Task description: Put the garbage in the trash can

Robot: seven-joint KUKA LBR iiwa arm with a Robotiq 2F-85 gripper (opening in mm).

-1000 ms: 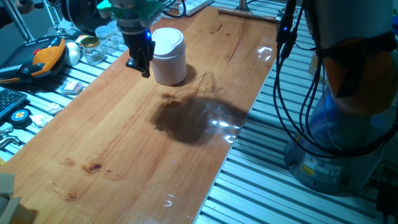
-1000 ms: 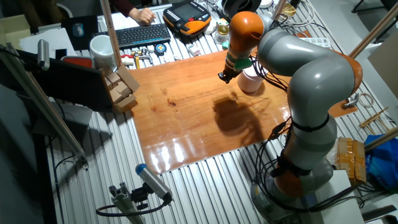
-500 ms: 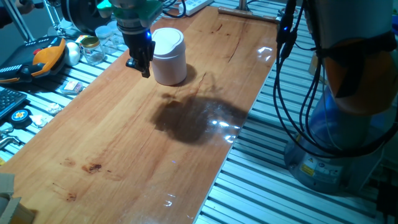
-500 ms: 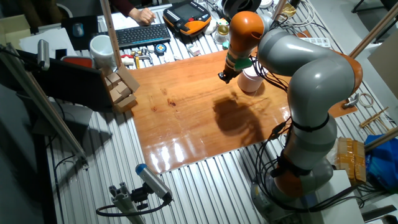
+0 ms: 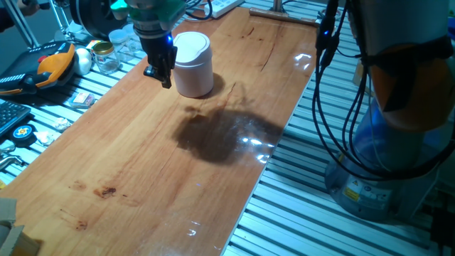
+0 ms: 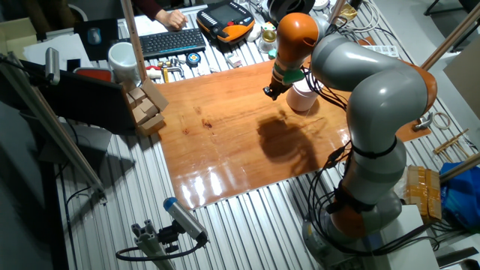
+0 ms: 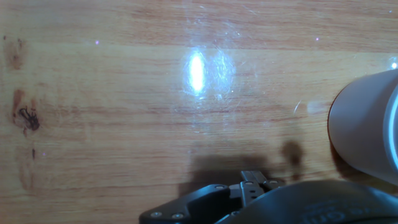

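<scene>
The trash can (image 5: 193, 64) is a small white bin with a domed lid, standing upright at the far end of the wooden table (image 5: 142, 163). It also shows in the other fixed view (image 6: 303, 98) and at the right edge of the hand view (image 7: 367, 127). My gripper (image 5: 157, 77) hangs just left of the bin, well above the table, with its jaws shut and nothing seen between them. It shows in the other fixed view (image 6: 268, 93) as well. The garbage is not in view in any frame.
Glass jars (image 5: 106, 57), an orange handset (image 5: 53, 64), paper scraps (image 5: 82, 98) and a tape measure (image 5: 23, 132) lie left of the table on the slatted bench. A keyboard (image 6: 172, 41) is also on the left, and a white cup (image 6: 121, 58) and wooden blocks (image 6: 146, 109) are by the table's near left corner.
</scene>
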